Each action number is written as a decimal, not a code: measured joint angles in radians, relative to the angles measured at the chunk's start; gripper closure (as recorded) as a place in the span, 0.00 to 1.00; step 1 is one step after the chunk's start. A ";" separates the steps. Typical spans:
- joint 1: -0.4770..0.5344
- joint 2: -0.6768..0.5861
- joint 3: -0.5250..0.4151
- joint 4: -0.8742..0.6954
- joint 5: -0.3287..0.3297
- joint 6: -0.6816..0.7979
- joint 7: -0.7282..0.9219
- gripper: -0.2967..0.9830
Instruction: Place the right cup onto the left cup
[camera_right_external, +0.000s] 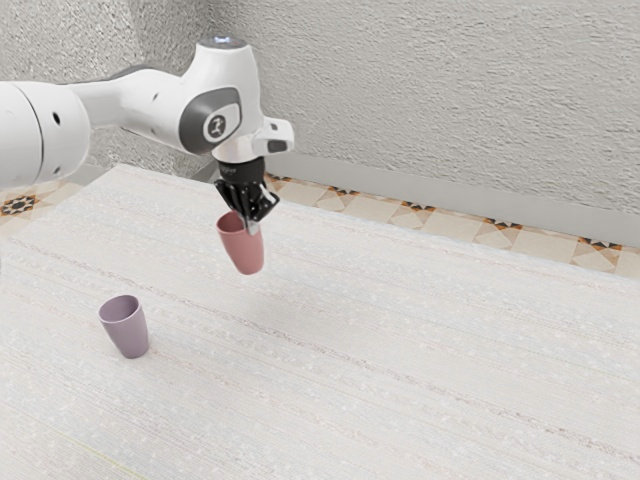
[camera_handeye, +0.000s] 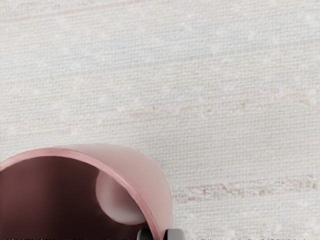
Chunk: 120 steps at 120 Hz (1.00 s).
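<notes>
Cup in pink (camera_right_external: 244, 250) hangs beneath the hand (camera_right_external: 249, 224), rim (camera_handeye: 50, 151) pinched.

Rough grey walls (camera_right_external: 430, 90) rise behind a star-patterned tiled floor (camera_right_external: 460, 222).
</notes>
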 joint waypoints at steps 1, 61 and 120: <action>0.000 -0.003 0.001 -0.004 0.000 0.000 -0.001 0.85; 0.073 -0.250 0.010 -0.278 0.009 0.006 -0.048 0.85; 0.296 -0.398 -0.114 -0.441 0.038 -0.005 -0.087 0.85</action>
